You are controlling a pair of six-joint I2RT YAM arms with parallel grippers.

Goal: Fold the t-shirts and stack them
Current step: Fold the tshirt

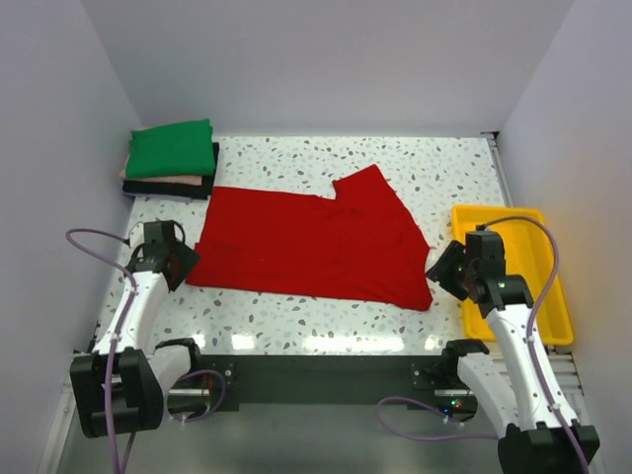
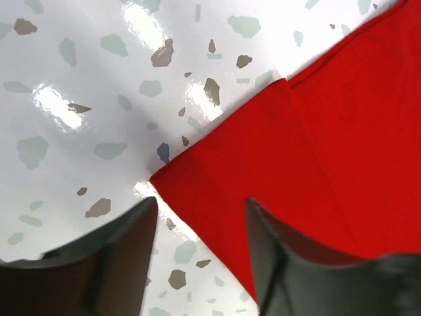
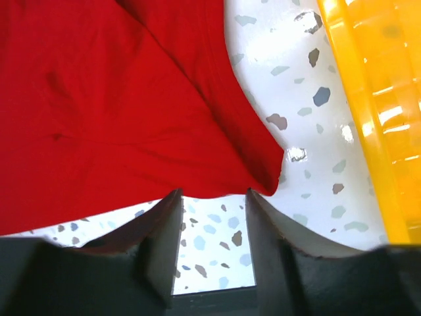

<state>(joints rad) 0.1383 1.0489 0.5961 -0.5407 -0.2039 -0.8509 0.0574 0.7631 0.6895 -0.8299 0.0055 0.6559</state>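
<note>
A bright red t-shirt (image 1: 316, 242) lies spread on the speckled table, one sleeve pointing to the back. My left gripper (image 1: 186, 262) sits at its left edge. In the left wrist view the jaws (image 2: 200, 205) stand open over the shirt's corner (image 2: 316, 145), which lies flat on the table. My right gripper (image 1: 441, 269) is at the shirt's near right corner, open, and its fingertips (image 3: 213, 192) reach the cloth's hem (image 3: 99, 99) with bare table between them. Folded t-shirts are stacked at the back left: green (image 1: 173, 148) on top, pale pink and black (image 1: 168, 190) beneath.
A yellow plastic tray (image 1: 548, 286) stands along the right edge, close beside my right arm, and shows in the right wrist view as the tray wall (image 3: 381, 99). White walls enclose the table on three sides. The arm bases sit on a dark rail at the near edge.
</note>
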